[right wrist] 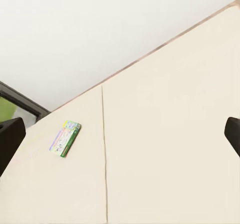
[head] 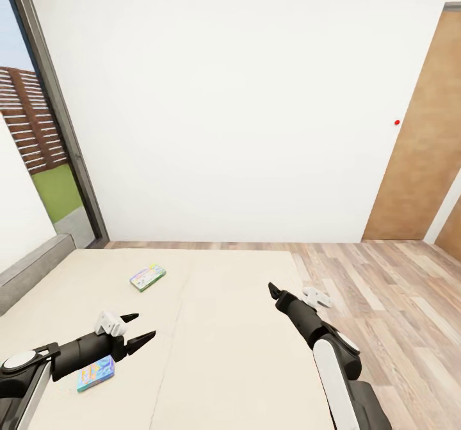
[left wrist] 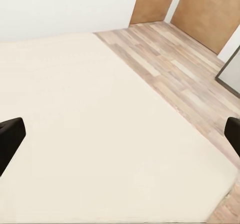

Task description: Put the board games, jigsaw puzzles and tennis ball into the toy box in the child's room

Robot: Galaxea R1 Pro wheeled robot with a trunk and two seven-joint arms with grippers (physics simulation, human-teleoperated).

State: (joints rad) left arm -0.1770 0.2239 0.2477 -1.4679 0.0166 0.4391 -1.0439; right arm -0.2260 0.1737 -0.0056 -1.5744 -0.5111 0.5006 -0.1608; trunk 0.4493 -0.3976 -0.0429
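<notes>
Beneath the left gripper [head: 142,329], whose jaws were spread, a blue board game [head: 96,374] was seen on the bed [head: 224,327]; the right gripper [right wrist: 120,134] seemed open, a pale board game [right wrist: 65,139] well beyond it.

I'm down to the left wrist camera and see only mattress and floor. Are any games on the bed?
Observer: Yes, two. A blue box lies on the bed, partly hidden under the left arm, just behind the left gripper.
Operator: And the other one?
Observer: A pale box with a green edge lies flat, farther from the robot, on the same half of the mattress.
Operator: Is the right gripper carrying anything?
Observer: No. The right gripper is open and empty above the mattress.
</notes>
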